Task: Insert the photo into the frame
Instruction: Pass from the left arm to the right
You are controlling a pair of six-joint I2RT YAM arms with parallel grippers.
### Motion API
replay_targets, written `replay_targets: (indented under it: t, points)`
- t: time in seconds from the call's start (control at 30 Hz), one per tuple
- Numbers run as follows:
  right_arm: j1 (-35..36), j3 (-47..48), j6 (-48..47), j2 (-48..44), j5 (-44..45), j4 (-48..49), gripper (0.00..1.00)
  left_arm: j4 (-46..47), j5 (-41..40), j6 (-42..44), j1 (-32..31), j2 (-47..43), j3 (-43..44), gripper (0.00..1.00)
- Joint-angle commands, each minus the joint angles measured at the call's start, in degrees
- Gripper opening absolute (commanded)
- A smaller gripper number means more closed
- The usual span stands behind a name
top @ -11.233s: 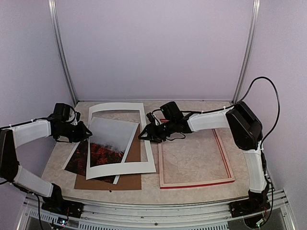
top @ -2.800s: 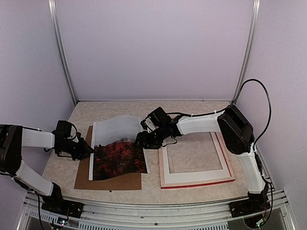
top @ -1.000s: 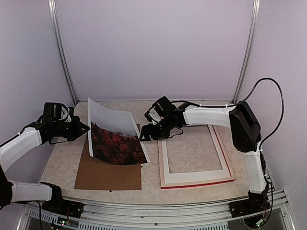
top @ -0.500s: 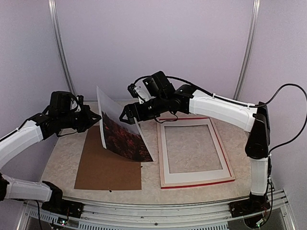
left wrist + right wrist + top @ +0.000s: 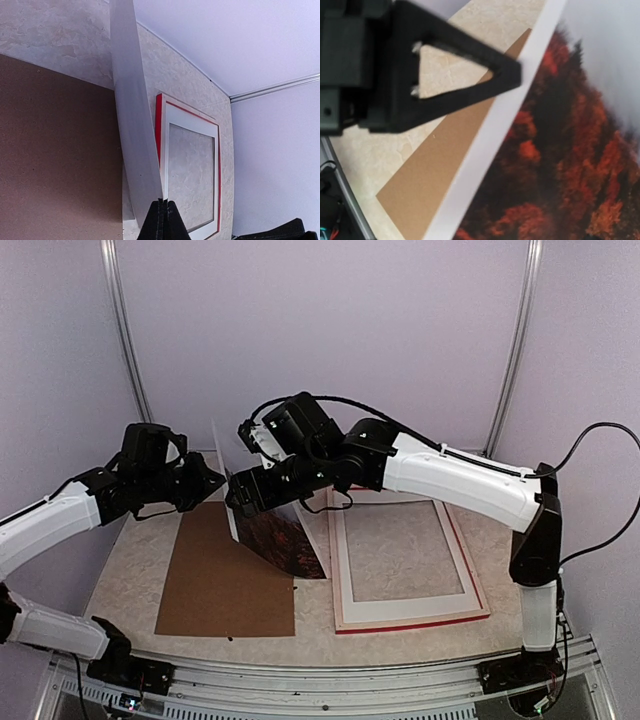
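Marbled tabletop [image 5: 125, 562], thin curved photo [image 5: 287, 540], red frame [image 5: 400, 624]

No writing, label, brand, number or sign could be read anywhere: the photo [image 5: 560, 145] showed only foliage and mist, and the frame [image 5: 470, 570] was unmarked.

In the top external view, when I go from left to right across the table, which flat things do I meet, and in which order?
brown backing board → photo, lifted and tilted → frame
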Motion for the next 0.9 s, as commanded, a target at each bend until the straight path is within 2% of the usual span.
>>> replay_targets:
  t: [0.0,0.33,0.67,0.87]
  points:
    - [2.05,1.71,0.57,1.93,5.95,-3.72,0.87,1.52,-2.49,-2.15,-1.74,0.91,1.82,0.00]
    - [4.92,3.48,1.13,3.83,11.66,-7.10,0.82,2.72,-4.55,-4.09,-4.60,3.01,2.58,0.00]
    - [5.49,5.96,1.30,6.41,12.56,-9.35,0.66,3.24,-6.04,-5.19,-6.73,3.67,2.85,0.00]
    - [5.72,9.90,1.58,9.23,12.67,-11.75,0.66,3.45,-7.56,-5.47,-7.19,3.40,2.57,0.00]
